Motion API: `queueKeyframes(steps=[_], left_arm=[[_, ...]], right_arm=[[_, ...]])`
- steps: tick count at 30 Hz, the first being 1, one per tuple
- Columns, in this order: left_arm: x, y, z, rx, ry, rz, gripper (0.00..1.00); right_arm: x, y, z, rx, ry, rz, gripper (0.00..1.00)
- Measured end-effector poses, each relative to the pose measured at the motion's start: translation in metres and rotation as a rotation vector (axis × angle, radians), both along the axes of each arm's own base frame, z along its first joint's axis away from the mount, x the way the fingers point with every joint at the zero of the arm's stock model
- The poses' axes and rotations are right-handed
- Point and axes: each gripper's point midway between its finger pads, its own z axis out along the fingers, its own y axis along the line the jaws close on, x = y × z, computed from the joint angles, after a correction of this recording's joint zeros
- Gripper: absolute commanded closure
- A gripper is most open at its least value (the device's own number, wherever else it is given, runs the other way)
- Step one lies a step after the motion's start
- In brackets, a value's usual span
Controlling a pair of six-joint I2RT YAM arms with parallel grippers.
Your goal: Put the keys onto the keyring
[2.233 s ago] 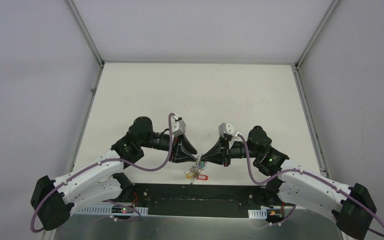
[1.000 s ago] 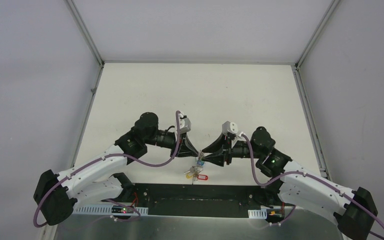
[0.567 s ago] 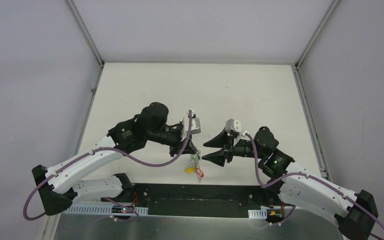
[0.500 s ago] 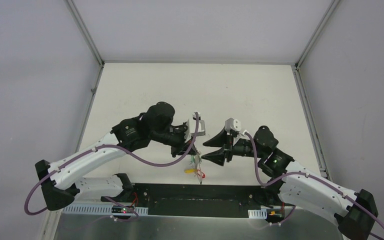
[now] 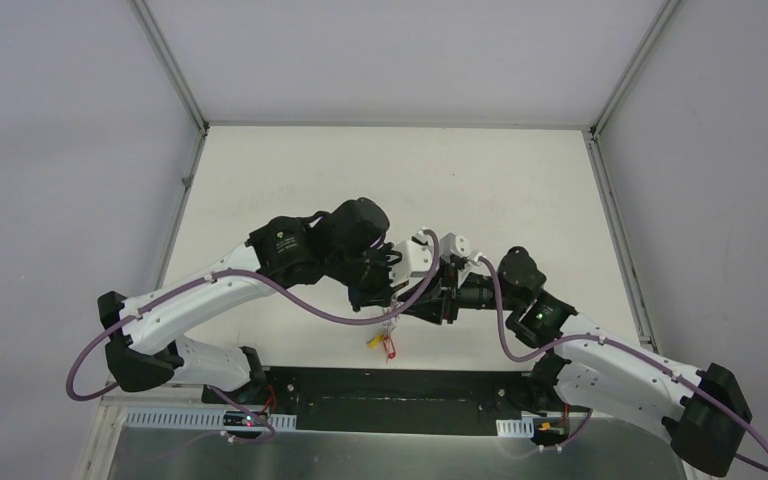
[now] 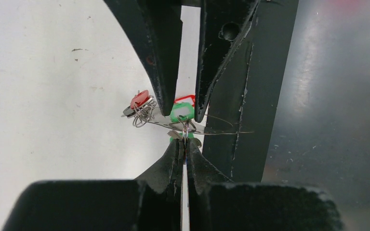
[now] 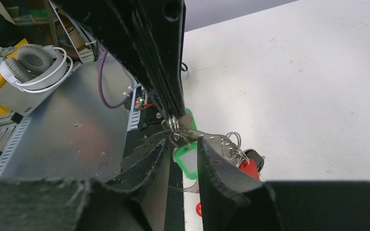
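top: the keyring (image 5: 387,338) hangs over the middle of the desk's (image 5: 410,180) near edge | left wrist: left gripper (image 6: 185,142) is clamped shut on its wire, so hold it steady | right wrist: right gripper (image 7: 183,139) has jaws apart astride the green-tagged key (image 7: 187,158), pinch uncertain; you must feed its ring along the wire; red-tagged key (image 7: 248,168) crowds beside.

Robotics lab — walled white table (image 5: 390,170), headphones (image 7: 33,65), purple cable (image 7: 100,84)
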Motion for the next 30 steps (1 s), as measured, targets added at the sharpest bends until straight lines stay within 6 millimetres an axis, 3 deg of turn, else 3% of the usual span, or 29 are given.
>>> queueKeyframes(steps=[5, 12, 16, 19, 22, 30], left_arm=[[-0.001, 0.000, -0.004, 0.026, -0.003, -0.003, 1.00], [-0.003, -0.004, -0.015, 0.061, 0.011, -0.014, 1.00], [-0.004, -0.003, -0.017, 0.071, 0.015, -0.014, 0.99], [-0.004, -0.003, -0.017, 0.070, 0.014, -0.014, 0.81], [-0.002, -0.004, -0.015, 0.056, 0.006, -0.009, 0.70], [-0.003, 0.013, -0.008, -0.073, -0.079, 0.031, 0.66]], right_arm=[[-0.001, 0.004, 0.003, 0.018, 0.004, 0.017, 0.77], [-0.003, 0.009, 0.000, 0.017, 0.023, 0.045, 1.00], [-0.005, 0.009, -0.002, 0.014, 0.031, 0.060, 1.00], [-0.005, 0.009, -0.001, 0.014, 0.030, 0.060, 1.00], [-0.005, 0.008, -0.001, 0.013, 0.030, 0.057, 1.00], [-0.008, 0.004, 0.004, 0.021, 0.004, 0.055, 1.00]])
